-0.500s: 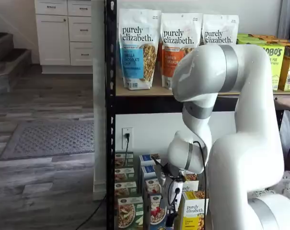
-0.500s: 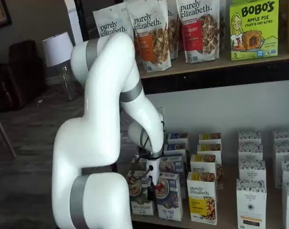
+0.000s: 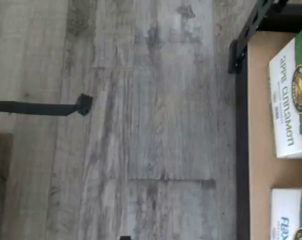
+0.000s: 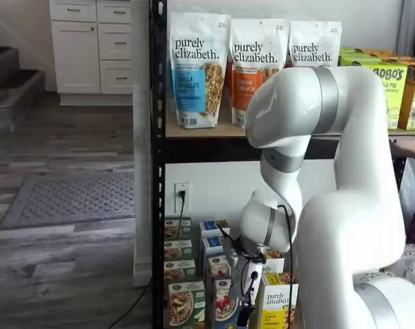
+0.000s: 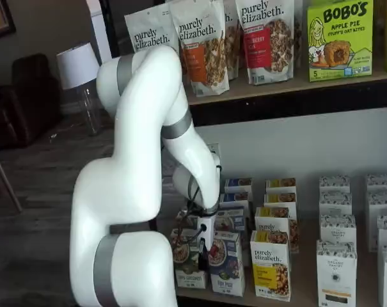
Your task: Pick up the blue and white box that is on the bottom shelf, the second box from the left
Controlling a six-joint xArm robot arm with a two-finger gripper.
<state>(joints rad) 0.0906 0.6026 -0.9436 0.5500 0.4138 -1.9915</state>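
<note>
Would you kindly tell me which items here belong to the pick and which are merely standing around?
Part of the job:
- blue and white box, front of its row
- bottom shelf
- gripper, at that box

Just there:
- green box
- yellow-and-white box
- granola bags on the upper board

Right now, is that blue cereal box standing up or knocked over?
Upright: the blue and white box stands on its base on the bottom shelf, front panel facing out.
</note>
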